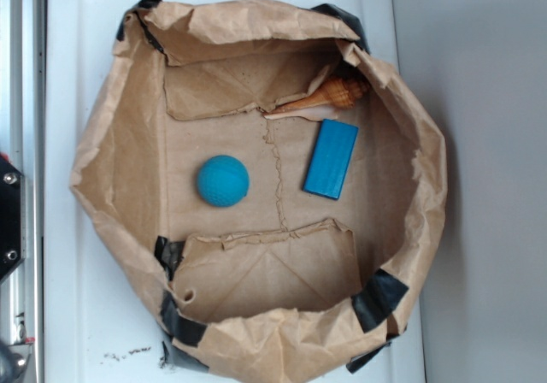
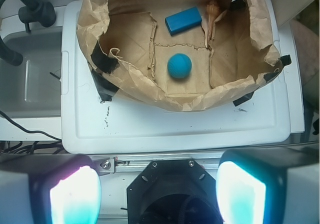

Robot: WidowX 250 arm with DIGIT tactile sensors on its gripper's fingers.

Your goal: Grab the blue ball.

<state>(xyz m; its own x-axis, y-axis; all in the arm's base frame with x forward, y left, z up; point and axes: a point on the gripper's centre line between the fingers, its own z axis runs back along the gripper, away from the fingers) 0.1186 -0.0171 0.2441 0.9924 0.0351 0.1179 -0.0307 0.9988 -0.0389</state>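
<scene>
The blue ball [image 1: 223, 180] is a teal dimpled sphere lying on the floor of an open brown paper bag [image 1: 111, 169], left of centre. It also shows in the wrist view [image 2: 179, 66], far ahead of my gripper. My gripper [image 2: 157, 194] is open and empty, its two pale fingers [image 2: 75, 196] wide apart at the bottom of the wrist view, well back from the bag over the robot's black base. The gripper is out of the exterior view.
A flat blue block [image 1: 332, 159] lies right of the ball, and a tan seashell [image 1: 329, 97] lies against the bag's back wall. The bag has crumpled raised walls with black tape [image 1: 376, 297]. It stands on a white tray [image 1: 68, 315]. A sink [image 2: 30, 69] is at the left.
</scene>
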